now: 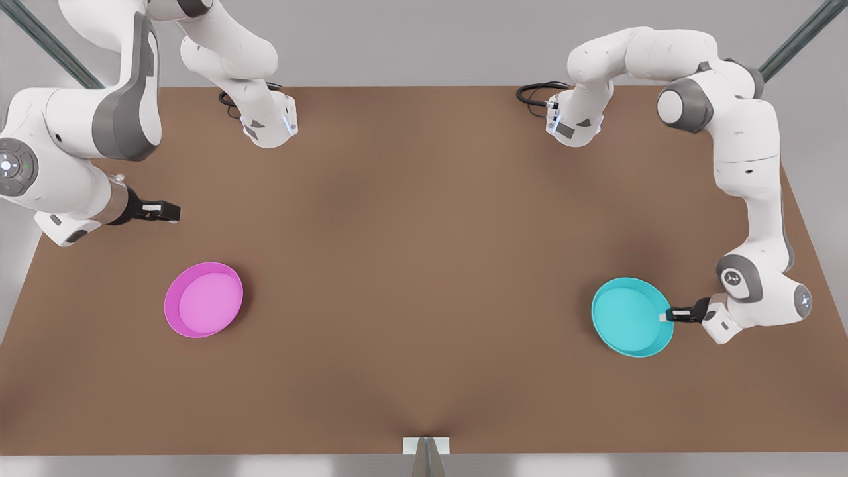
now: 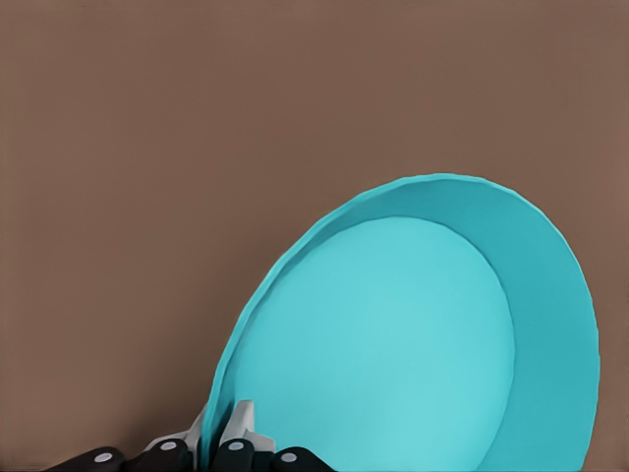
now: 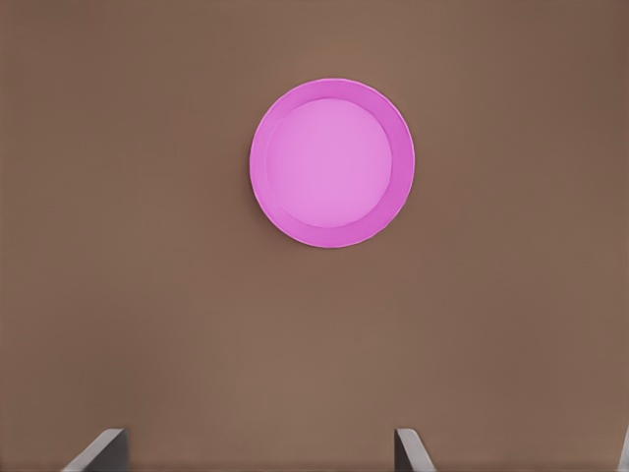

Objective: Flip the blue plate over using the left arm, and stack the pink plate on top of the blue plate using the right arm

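Lighting even + fairly bright, diffuse from overhead, no glare or hotspots. Brown table (image 1: 424, 265) reads flat matte w/ faint darker patches. Soft dark shadows hug the pink plate (image 1: 203, 299) and the blue plate (image 1: 632, 317), under the arms too. Mild softness throughout; no visible edge distortion.

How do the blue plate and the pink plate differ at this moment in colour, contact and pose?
Colour: the blue plate is cyan-turquoise; the pink plate is magenta with a lighter inside.
Contact: the left gripper is shut on the blue plate's rim; the open right gripper is apart from the pink plate.
Pose: the left wrist view suggests the blue plate is tilted; the pink plate appears to lie flat on the table.
Shared: both are round, shallow, similar in size, hollow side up.
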`<action>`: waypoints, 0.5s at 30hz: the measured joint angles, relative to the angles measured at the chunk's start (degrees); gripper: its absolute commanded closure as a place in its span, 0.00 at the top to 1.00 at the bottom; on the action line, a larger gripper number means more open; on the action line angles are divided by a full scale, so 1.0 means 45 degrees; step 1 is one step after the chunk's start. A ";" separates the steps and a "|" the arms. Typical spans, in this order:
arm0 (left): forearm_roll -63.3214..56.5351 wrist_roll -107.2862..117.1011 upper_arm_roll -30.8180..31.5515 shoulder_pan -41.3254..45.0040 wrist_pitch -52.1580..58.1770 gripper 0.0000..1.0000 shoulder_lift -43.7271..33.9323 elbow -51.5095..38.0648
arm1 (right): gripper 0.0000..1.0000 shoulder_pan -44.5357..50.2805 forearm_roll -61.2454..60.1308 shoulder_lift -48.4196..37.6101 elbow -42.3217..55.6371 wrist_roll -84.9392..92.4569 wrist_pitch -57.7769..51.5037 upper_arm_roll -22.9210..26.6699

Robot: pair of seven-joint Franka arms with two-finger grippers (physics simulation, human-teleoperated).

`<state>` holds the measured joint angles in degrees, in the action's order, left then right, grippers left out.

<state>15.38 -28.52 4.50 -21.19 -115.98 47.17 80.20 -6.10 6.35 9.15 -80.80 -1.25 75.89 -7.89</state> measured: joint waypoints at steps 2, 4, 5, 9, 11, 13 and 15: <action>-0.0131 0.0097 0.0009 0.0150 0.0020 0.21 -0.0262 -0.0002 | 1.00 -0.0011 0.0000 0.0009 0.0001 0.0007 -0.0001 0.0000; -0.0607 0.0367 0.0008 0.0957 0.0054 0.21 -0.0987 0.0006 | 1.00 -0.0019 0.0000 0.0011 0.0001 0.0010 -0.0002 0.0002; -0.1271 0.0619 0.0008 0.1654 0.0108 0.21 -0.1473 0.0041 | 1.00 -0.0039 0.0000 0.0009 0.0006 0.0012 -0.0002 0.0001; -0.3559 0.2065 0.0000 0.4014 0.0704 0.21 -0.2649 -0.0127 | 1.00 -0.0018 -0.0064 -0.0066 0.0079 0.0023 -0.0143 0.0000; -0.4752 0.3075 0.0014 0.5321 0.1258 0.21 -0.2647 -0.0987 | 1.00 0.0021 -0.0119 -0.0082 0.0094 0.0017 -0.0250 0.0000; -0.6072 0.4223 0.0003 0.6538 0.1917 0.21 -0.2497 -0.2068 | 1.00 0.0035 -0.0158 -0.0063 0.0103 0.0009 -0.0325 -0.0001; -0.7685 0.5474 -0.0104 0.7732 0.2493 0.21 -0.2128 -0.3007 | 1.00 0.0024 -0.0183 -0.0044 0.0110 0.0006 -0.0376 -0.0001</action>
<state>-19.20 -3.88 4.03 13.61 -104.76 37.59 66.67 -5.99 5.53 8.95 -80.31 -1.22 74.20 -7.89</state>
